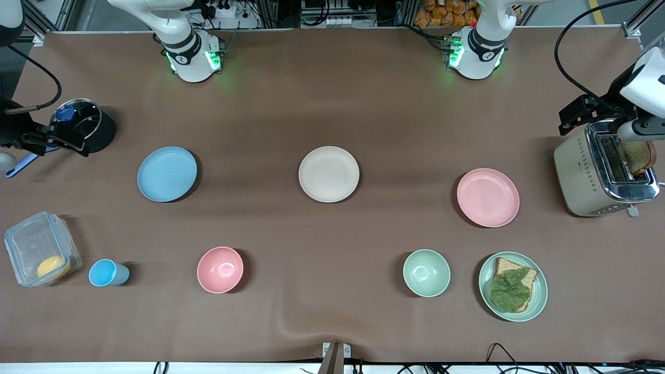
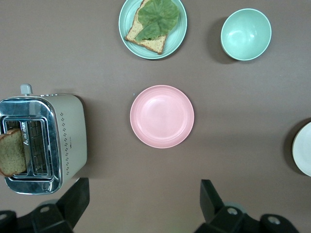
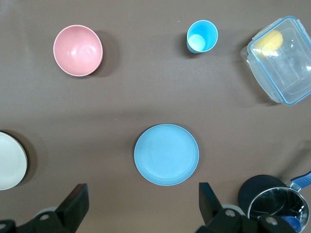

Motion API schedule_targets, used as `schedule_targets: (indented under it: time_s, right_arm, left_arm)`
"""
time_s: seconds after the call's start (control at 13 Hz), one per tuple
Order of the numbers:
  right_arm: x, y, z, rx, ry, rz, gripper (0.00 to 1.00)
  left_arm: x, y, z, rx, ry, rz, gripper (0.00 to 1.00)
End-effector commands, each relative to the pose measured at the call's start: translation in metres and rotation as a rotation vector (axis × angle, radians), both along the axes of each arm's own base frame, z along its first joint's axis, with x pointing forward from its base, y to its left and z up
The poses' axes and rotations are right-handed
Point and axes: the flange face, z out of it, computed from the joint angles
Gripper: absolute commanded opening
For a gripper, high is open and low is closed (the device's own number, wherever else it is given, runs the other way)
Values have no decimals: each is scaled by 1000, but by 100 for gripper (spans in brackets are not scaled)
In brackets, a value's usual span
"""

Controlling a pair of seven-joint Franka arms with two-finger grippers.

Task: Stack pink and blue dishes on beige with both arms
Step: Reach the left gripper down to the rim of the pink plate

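blue plate [image 1: 167,173] sits flat toward the right arm's end, beige plate [image 1: 329,173] mid-table, pink plate [image 1: 488,197] toward the left arm's end, all well apart, nothing stacked. right gripper [image 3: 141,204] hangs over the blue plate, fingers wide, empty. left gripper [image 2: 143,201] hangs over the pink plate, same: wide, empty.

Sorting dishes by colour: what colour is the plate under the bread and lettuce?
Pale green plate, clearest in the left wrist view.
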Motion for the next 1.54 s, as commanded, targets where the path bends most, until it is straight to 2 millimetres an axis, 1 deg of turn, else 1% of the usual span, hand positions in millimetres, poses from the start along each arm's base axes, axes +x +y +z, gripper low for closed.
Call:
schedule_targets:
  time_s: [0.0,0.23,0.31,0.46,0.54,0.62,0.69,0.77,0.85,0.92,1.0,1.08,1.15,1.23,1.31,1.38,1.46]
  right_arm:
    - [-2,1,2,-15,5,-9,100]
    - [-2,1,2,-14,5,-9,100]
    - [-2,0,2,-14,5,-10,100]
    - [-2,0,2,-14,5,-9,100]
    - [-2,0,2,-14,5,-9,100]
    - [-2,1,2,-14,5,-7,100]
    - [-2,-1,1,-14,7,-10,100]
    - [-2,-4,1,-14,7,-15,100]
    - [1,-7,-5,-14,17,-21,100]
    - [3,-10,-8,-14,24,-27,100]
    - [3,-20,-14,-14,35,-45,100]
    - [5,-33,-22,-13,50,-66,100]
    - [6,-46,-28,-12,61,-88,100]
    - [7,-62,-39,-8,80,-100,100]
    - [9,-69,-48,-4,97,-88,100]
    - [10,-79,-61,0,117,-88,100]
    - [12,-87,-74,6,137,-88,100]
  left_arm:
    - [-2,1,7,-6,3,-3,100]
    - [-2,0,8,-3,3,-6,100]
    - [-1,0,4,-3,14,-7,100]
    - [5,1,-16,9,52,-11,100]
    - [9,2,-40,11,94,-10,100]
    - [18,6,-60,11,105,-3,100]
    - [26,20,-85,9,123,20,100]
    - [32,26,-108,7,121,30,100]
    - [36,29,-135,5,110,34,100]
    - [35,38,-166,3,96,46,100]
    - [32,52,-198,0,74,66,100]
    - [25,58,-235,-4,48,72,100]
    - [18,70,-266,-8,22,93,100]
    - [13,77,-293,-11,20,102,100]
    - [12,80,-316,-14,46,103,100]
    - [11,94,-338,-18,79,127,100]
    - [12,98,-358,-21,81,134,100]
